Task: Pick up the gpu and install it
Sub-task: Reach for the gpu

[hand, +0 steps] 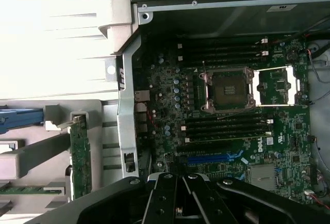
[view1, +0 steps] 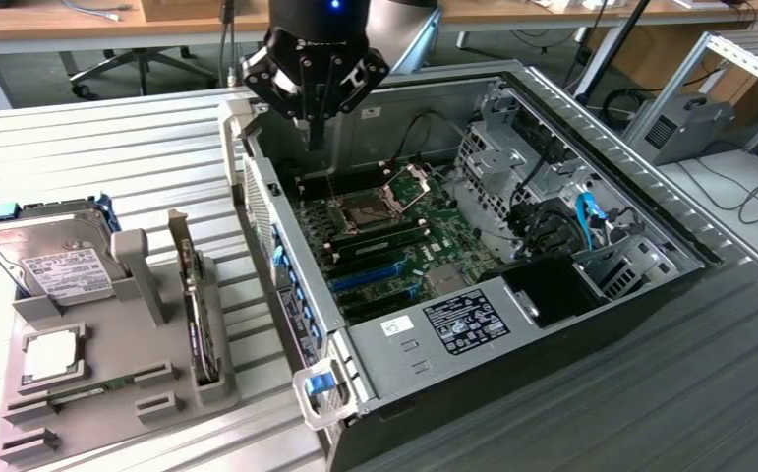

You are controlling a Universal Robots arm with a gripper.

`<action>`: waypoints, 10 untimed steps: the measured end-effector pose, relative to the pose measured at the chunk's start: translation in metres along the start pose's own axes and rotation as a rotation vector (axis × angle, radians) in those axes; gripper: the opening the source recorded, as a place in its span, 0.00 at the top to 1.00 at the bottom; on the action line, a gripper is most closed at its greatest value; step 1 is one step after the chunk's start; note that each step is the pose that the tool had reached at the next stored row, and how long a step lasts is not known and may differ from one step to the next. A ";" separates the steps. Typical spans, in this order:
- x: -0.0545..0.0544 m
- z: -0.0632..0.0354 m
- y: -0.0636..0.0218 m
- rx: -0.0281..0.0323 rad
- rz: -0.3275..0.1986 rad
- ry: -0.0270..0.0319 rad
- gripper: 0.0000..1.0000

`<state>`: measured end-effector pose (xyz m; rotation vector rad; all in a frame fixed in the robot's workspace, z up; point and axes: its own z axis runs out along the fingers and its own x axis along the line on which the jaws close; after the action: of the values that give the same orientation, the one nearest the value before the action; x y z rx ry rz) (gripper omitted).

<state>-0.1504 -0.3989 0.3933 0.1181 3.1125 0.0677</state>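
Gripper: black gripper (view1: 316, 136) poised above the open computer case (view1: 258, 202), over its far corner on the exterior view's left, fingers pointing straight down.

Jaws: pressed together into one narrow tip, pinching nothing.

Gpu: gpu (view1: 195, 305) standing on its long edge in a slot of the grey holder (view1: 136, 280), outside the case and just beside its wall on the exterior view's left. Green board seen edge-on, silver bracket at the far end. Untouched, and well apart from the gripper.

Holder's other contents: hard drive (view1: 44, 258) in a blue frame, propped at a tilt on the side away from the case. Narrow green memory stick (view1: 87, 389) lying flat near the holder's front edge.

Inside the case: green motherboard (view1: 412, 246) exposed. Processor socket (view1: 359, 211) with its metal retaining frame swung up. Blue slots (view1: 368, 278) bare, between the socket and the labelled power supply (view1: 464, 320).

Wrist view: gripper's black linkage in the foreground, the socket and blue slots beyond it, the card's green edge visible in its holder outside the case wall.

Surface: holder and case both resting on a slatted metal table (view1: 116, 147).
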 end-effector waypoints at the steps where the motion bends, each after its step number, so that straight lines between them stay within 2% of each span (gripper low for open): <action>1: 0.000 0.0000 0.0000 0.0000 0.000 0.0000 0.89; 10: 0.004 -0.0001 -0.0003 0.0000 0.000 0.0000 0.89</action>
<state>-0.1540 -0.3989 0.3933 0.1179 3.1125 0.0677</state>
